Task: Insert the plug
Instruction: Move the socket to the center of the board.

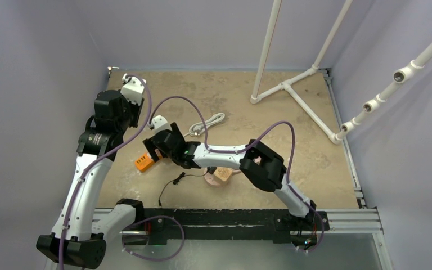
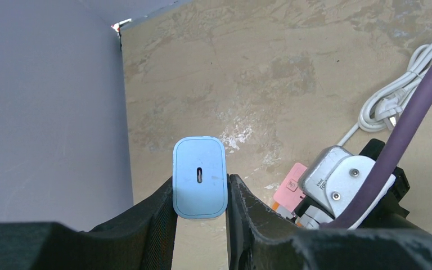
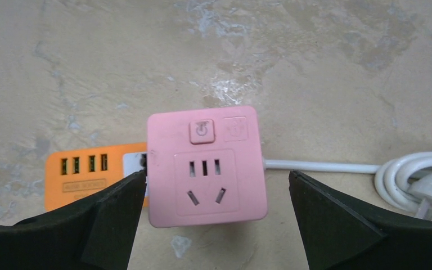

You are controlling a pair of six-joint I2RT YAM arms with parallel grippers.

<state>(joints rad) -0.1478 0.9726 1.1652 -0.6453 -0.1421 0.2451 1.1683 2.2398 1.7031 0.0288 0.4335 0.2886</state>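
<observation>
**Left wrist view: plug clamped; socket cube lies between spread right fingers**

1. Left gripper: the jaws are partly closed on the plug, one finger pressing each long side. The plug is a pale blue, rounded block. The face with a single small oval port points at the camera. It is held clear of the table, close to the left wall.

2. Right gripper: the jaws stand fully spread and grasp nothing. The pink socket cube lies on the table between the fingers with its socket face up. The left finger is just beside the cube's edge. The right finger is clearly apart from it.

3. The orange USB block sits just beside the cube. A white cable leaves the cube's opposite side and ends in a coil.

4. Top external view: the left gripper is near the far left corner, close to the right gripper at left-centre of the table.
</observation>
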